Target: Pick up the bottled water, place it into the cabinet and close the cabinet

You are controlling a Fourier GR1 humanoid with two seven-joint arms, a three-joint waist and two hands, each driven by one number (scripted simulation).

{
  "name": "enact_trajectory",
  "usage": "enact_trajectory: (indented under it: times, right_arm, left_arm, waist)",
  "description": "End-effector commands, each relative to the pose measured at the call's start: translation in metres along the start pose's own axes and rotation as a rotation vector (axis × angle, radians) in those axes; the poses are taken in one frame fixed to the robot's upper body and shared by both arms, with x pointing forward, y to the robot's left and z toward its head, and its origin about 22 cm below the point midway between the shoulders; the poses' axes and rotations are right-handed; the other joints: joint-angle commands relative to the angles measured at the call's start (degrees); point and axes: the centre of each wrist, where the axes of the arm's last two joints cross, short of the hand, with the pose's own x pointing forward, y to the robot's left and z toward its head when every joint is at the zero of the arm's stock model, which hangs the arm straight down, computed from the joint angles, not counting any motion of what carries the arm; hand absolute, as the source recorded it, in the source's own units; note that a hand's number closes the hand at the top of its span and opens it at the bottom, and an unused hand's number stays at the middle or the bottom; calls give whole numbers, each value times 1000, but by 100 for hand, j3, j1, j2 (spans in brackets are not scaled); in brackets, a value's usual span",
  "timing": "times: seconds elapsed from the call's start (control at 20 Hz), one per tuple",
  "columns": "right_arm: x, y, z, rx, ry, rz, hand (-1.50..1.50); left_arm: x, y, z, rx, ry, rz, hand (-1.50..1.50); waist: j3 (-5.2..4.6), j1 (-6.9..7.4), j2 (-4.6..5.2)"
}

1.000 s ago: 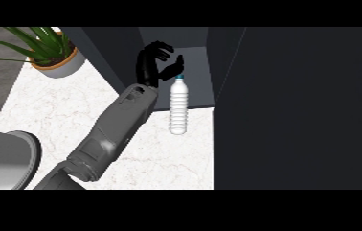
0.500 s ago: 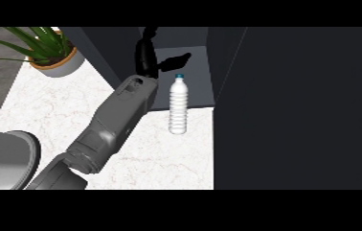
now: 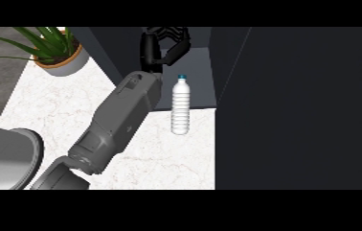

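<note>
The bottled water [image 3: 182, 106] is clear with a blue cap. Its lower part shows against the white counter [image 3: 63, 110] and its cap against the dark inside of the open cabinet [image 3: 201, 67]. My left hand [image 3: 164, 45] is above and left of the cap, inside the cabinet opening. It is apart from the bottle, with fingers curled in toward the thumb and nothing in them. My grey left forearm [image 3: 120, 117] runs alongside the bottle's left. The right hand does not show.
A large dark cabinet panel [image 3: 290, 105] fills the right side. A potted plant [image 3: 53, 52] stands at the back left. A grey round object [image 3: 14, 158] sits at the left edge.
My left hand has moved up and away from the bottle's cap, farther into the cabinet. The bottle has stayed where it was.
</note>
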Motion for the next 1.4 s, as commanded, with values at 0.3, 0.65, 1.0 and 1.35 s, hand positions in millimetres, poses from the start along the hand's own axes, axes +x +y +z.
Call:
enact_trajectory:
  times: [0.3,0.65,1.0,1.35]
  right_arm:
    - [34,10,-16,10,-42,-1,-150]
    - [34,19,-19,-17,-41,10,-150]
    - [43,25,-18,-56,-31,23,-150]
    - [30,25,-12,-36,-11,47,-150]
  left_arm:
    - [4,-16,30,-121,46,192,150]
    - [-12,-15,107,-306,137,425,-150]
    - [-4,-5,182,-336,200,469,-150]
    - [1,81,239,-223,193,441,-150]
  waist:
    - [3,8,-94]
    - [-3,203,-145]
    - [3,432,-187]
    - [5,491,-197]
